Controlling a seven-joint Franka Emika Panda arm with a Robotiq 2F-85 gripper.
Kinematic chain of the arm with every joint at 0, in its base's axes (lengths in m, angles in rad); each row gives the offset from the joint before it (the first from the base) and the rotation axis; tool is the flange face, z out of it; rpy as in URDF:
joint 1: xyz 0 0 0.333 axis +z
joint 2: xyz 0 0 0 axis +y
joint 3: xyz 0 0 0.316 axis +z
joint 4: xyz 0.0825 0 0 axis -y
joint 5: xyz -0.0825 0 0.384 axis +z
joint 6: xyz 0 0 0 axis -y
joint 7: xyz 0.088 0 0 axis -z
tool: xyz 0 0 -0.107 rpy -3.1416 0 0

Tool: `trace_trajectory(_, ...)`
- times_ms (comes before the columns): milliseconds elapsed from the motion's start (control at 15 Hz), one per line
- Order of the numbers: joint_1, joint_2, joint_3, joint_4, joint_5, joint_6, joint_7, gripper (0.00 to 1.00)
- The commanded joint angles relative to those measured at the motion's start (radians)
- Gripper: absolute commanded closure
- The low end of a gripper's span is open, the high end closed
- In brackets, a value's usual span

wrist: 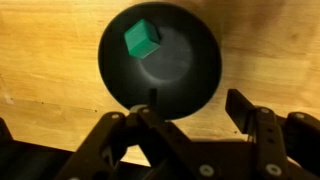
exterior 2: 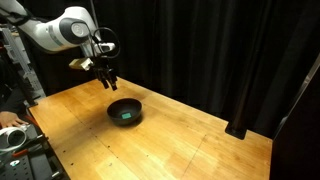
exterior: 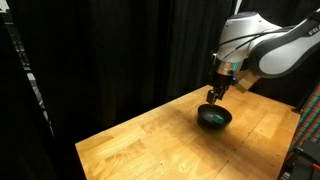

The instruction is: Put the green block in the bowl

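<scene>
Though tiny, green block (wrist: 141, 39) lies inside glossy black bowl (wrist: 188, 78).

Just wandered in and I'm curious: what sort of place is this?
Probably a robotics lab: black curtains hang behind a light wooden tabletop, and a white robot arm reaches over it.

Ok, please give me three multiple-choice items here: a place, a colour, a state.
1. Where is the block? A in the bowl; B beside it; C in the gripper.
2. What colour is the bowl? A white; B black; C red.
3. The gripper is: A shut on the block; B shut, empty; C open, empty.
Answers: 1 A, the wrist view shows it lying inside; 2 B, glossy black in all views; 3 C, its fingers stand apart above the bowl.
</scene>
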Motion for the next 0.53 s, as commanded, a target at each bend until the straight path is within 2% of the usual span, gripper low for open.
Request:
trace_trajectory(0,-0.157,-0.118,0.193,0.014,0.284,-0.119,-0.253,0.0)
trace_trajectory(67,-0.155,-0.129,0.2,0.053,0.371,-0.184,-0.317,0.0)
trace_trajectory(133,-0.084,-0.199,0.127,0.063,0.455,-0.267,-0.379,0.0)
trace_trajectory(333,-0.076,-0.282,0.093,0.156,0.592,-0.49,-0.433,0.0)
trace_trajectory(400,-0.071,-0.217,0.104,0.112,0.515,-0.38,-0.381,0.0)
trace_trajectory(467,-0.069,-0.249,0.094,0.137,0.545,-0.439,-0.396,0.0)
